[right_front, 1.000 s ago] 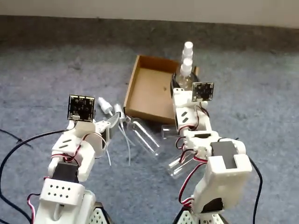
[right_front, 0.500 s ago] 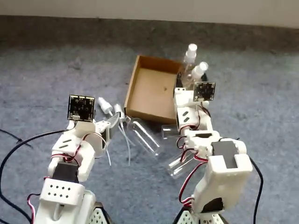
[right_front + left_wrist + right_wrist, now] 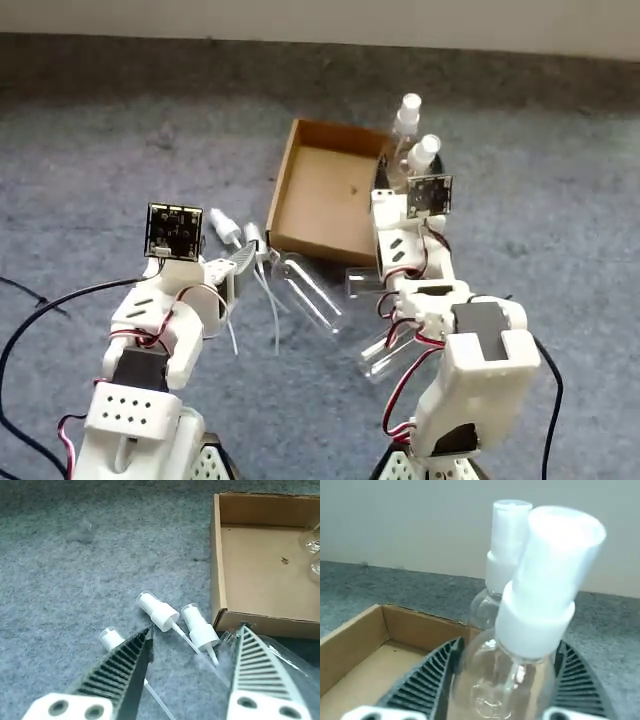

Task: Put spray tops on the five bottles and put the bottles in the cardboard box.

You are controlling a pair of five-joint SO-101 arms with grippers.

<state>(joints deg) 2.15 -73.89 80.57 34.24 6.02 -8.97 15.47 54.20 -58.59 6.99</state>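
Bottles with spray tops number 2, both in the cardboard box [image 3: 310,200] at its far right corner: one bottle [image 3: 406,112] stands, the tilted bottle [image 3: 540,590] is grasped by the right claw [image 3: 509,647]. Near the box, bare bottles [image 3: 312,292] lie on the carpet [image 3: 120,150]; loose tops [image 3: 157,611] wait under the released left claw [image 3: 197,629]. Judging so, 3 remain.

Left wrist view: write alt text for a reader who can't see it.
The left gripper hangs open over three loose white plastic spray tops lying on grey carpet. Next to them sits a shallow brown cardboard box, with a clear plastic bottle lying on the carpet by the box's outer wall.
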